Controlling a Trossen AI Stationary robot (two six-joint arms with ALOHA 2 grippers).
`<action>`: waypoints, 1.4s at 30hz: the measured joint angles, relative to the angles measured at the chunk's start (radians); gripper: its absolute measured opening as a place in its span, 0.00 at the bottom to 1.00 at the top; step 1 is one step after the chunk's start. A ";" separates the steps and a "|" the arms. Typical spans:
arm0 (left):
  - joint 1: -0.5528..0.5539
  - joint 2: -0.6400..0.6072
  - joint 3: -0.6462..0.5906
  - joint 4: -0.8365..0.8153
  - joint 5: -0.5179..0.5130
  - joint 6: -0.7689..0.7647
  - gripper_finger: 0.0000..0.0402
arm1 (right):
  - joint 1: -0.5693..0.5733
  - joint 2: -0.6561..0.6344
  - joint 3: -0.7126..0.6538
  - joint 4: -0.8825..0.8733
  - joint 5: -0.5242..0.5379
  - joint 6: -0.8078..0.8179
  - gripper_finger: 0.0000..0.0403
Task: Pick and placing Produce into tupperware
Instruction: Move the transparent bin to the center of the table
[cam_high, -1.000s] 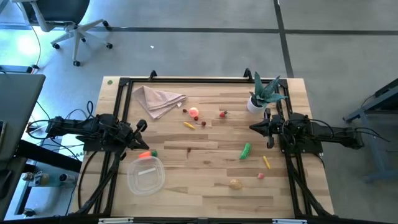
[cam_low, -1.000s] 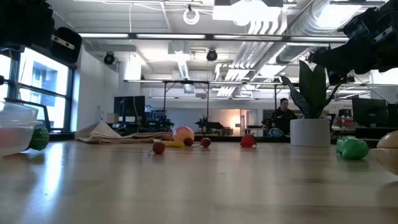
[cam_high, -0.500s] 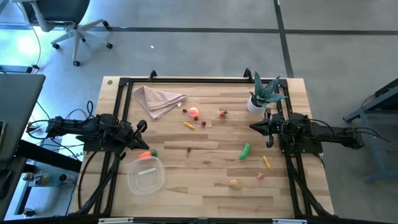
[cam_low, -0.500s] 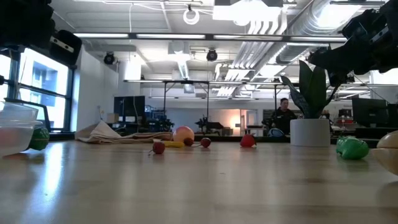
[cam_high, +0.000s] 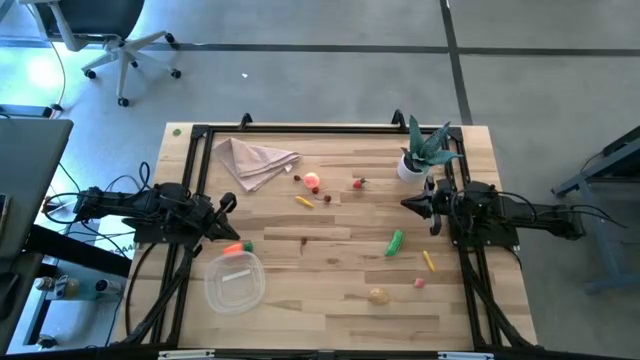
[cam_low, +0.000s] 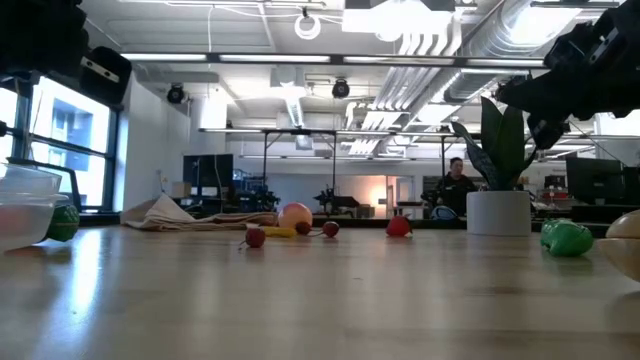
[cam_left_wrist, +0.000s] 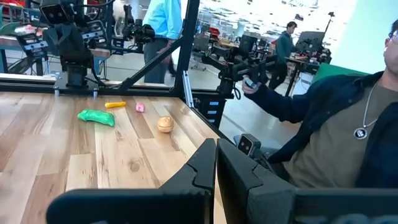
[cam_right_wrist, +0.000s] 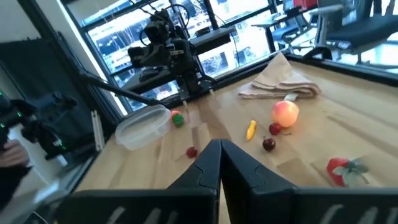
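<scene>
Left gripper (cam_high: 228, 203) at nine o'clock, right gripper (cam_high: 407, 204) at three, both pressed together, holding nothing. Tupperware (cam_high: 235, 281) sits at seven o'clock.

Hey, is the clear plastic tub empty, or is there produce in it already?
Empty, it seems. From above, the tupperware shows only clear plastic and glare, and the carrot lies on the table beside its rim.

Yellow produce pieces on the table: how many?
2. One yellow piece lies mid-table just below the peach-coloured fruit; the other yellow piece lies near the right edge, right of the green pepper. Others may be hidden.
</scene>
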 joint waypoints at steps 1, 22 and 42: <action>0.000 0.000 0.000 0.008 -0.021 0.000 0.01 | 0.000 0.000 0.000 0.001 0.003 0.009 0.00; 0.000 0.001 0.011 0.779 0.026 0.028 0.01 | 0.000 0.000 0.000 0.009 0.060 0.029 0.00; -0.005 0.505 0.620 -0.187 -0.214 0.006 0.01 | 0.000 0.000 0.000 0.047 0.104 0.012 0.00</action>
